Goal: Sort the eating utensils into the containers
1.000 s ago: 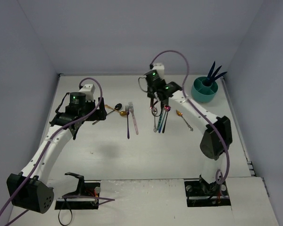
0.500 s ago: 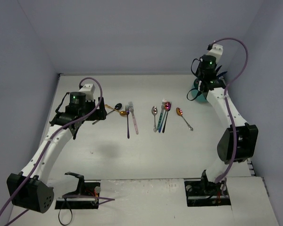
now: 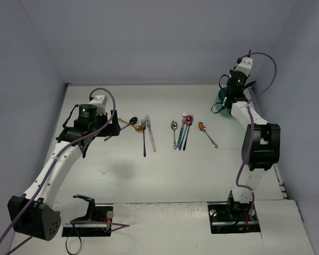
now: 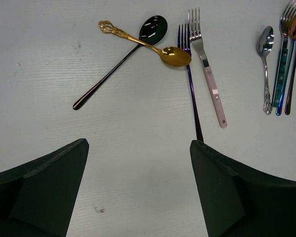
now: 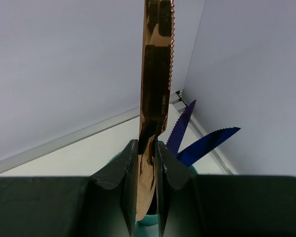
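The copper knife (image 5: 155, 98) is hanging blade-up, clenched in the right gripper (image 5: 146, 150) over the teal caddy (image 3: 221, 106) beside the blue knives (image 5: 207, 143), and is needing, I judge, lowering and release there, while the left gripper (image 4: 138, 148) is hovering open above the gold spoon (image 4: 175, 56).

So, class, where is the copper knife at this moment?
In the right wrist view, the copper knife stands upright, pinched in the right claw, over the teal caddy and beside two dark blue knives.
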Available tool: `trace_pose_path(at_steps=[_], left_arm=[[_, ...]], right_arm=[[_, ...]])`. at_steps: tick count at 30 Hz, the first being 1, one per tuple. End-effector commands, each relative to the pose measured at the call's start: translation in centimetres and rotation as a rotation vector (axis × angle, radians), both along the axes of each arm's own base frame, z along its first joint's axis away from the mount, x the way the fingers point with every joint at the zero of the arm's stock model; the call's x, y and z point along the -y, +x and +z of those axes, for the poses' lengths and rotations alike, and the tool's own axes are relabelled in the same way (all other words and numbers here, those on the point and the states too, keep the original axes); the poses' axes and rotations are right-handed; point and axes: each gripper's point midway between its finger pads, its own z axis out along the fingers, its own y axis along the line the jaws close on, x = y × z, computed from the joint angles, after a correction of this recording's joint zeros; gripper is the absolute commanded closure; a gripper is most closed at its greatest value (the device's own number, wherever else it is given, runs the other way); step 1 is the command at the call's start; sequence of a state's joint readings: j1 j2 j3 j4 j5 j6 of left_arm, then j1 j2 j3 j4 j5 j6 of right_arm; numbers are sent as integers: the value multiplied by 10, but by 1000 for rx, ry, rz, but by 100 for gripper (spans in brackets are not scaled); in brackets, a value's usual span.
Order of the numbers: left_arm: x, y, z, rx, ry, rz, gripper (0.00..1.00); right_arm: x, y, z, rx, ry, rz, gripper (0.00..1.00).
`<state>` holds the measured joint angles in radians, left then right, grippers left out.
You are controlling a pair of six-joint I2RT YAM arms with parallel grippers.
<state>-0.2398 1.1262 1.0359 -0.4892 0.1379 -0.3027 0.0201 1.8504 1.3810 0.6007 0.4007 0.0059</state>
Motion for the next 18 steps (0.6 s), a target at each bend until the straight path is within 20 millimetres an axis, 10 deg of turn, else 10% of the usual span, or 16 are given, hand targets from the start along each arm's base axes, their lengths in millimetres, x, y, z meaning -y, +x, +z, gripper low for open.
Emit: trace_pose_path(at_steps=[1, 18], left_arm=[[1, 12, 19, 65, -26, 11, 19], [3, 14, 14, 50, -27, 3, 18]], right_arm=[[10, 12, 48, 208, -43, -28, 100], [17, 19, 26, 221, -88, -48, 100]])
